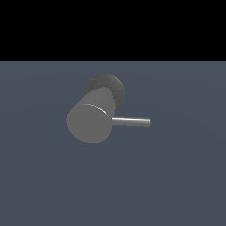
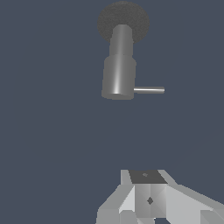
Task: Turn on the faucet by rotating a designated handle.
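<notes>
One fixture and one tool, listed by size. Floor (image 1: 185,185): flat, plain slate-blue surface carrying everything; its far edge meets black in the exterior view. Faucet (image 1: 90,121): matte grey, thick stubby cylinder rising from a darker round base (image 1: 115,86), standing well in from the far edge of the floor. Gripper (image 2: 148,199): white and grey, seen only in the wrist view, well apart from the faucet and touching nothing; its fingertips fall outside the picture, so whether the jaws are parted or closed cannot be told. Handle (image 1: 131,121): thin, straight metallic rod projecting sideways from the cylinder toward the exterior view's right, level, free.
</notes>
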{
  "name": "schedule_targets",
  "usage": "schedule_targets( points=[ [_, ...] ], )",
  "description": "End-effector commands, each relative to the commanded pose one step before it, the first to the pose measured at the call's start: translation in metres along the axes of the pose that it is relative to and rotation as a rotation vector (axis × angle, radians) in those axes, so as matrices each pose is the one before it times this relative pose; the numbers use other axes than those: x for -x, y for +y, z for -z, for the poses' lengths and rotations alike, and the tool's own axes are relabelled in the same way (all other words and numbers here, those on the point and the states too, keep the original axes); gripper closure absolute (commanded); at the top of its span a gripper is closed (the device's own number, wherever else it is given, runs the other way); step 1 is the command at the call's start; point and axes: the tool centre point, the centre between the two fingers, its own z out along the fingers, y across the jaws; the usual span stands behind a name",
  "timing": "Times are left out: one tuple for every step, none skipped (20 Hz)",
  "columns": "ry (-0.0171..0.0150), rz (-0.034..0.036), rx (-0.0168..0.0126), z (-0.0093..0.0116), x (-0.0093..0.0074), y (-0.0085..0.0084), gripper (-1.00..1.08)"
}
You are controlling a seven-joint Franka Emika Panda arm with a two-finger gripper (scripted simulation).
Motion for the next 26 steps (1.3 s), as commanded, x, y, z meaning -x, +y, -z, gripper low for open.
schedule_targets(
  points=[
    [0.00743,0.01012,-0.06706,0.00103,-0.00049,-0.00293,1.08],
    [0.00351,0.00466,-0.03181,0.00052,-0.00029,-0.0014,1.08],
    [0.00383,0.00487,-0.03404,0.00061,-0.00036,-0.00148,1.08],
    [0.00415,0.00505,-0.03625,0.00071,-0.00043,-0.00157,1.08],
    [0.00449,0.00519,-0.03847,0.00082,-0.00051,-0.00165,1.08],
    [0.00485,0.00529,-0.0407,0.00094,-0.00061,-0.00172,1.08],
    [0.00517,0.00528,-0.0425,0.00106,-0.0007,-0.00178,1.08],
    [0.00535,0.00507,-0.04297,0.00115,-0.00079,-0.00178,1.08],
    [0.00552,0.00482,-0.04334,0.00125,-0.00087,-0.00176,1.08],
    [0.00569,0.00454,-0.04367,0.00134,-0.00096,-0.00174,1.08],
    [0.00583,0.00421,-0.0437,0.00142,-0.00105,-0.00172,1.08],
    [0.00597,0.00385,-0.04369,0.00151,-0.00113,-0.00168,1.08],
    [0.0061,0.00346,-0.04354,0.00159,-0.00122,-0.00163,1.08],
    [0.00605,0.00297,-0.04201,0.00161,-0.00126,-0.00154,1.08],
    [0.00592,0.00248,-0.0401,0.00161,-0.00128,-0.00143,1.08],
    [0.00578,0.00202,-0.03819,0.0016,-0.0013,-0.00133,1.08],
    [0.00561,0.0016,-0.03613,0.00157,-0.0013,-0.00122,1.08],
    [0.0054,0.00122,-0.03392,0.00153,-0.00128,-0.00112,1.08],
    [0.00517,0.00088,-0.03171,0.00148,-0.00125,-0.00102,1.08],
    [0.00492,0.00057,-0.02954,0.00142,-0.00122,-0.00092,1.08],
    [0.00466,0.00035,-0.02731,0.00135,-0.00117,-0.00083,1.08],
    [0.00438,0.0002,-0.02505,0.00127,-0.00112,-0.00075,1.08],
    [0.00407,-0.00002,-0.02294,0.00119,-0.00105,-0.00066,1.08],
    [0.00376,-0.00031,-0.02117,0.00112,-0.00097,-0.00056,1.08],
    [0.00349,-0.00042,-0.01937,0.00104,-0.00091,-0.00049,1.08],
    [0.00335,-0.00022,-0.0178,0.00097,-0.0009,-0.0005,1.08]
  ],
)
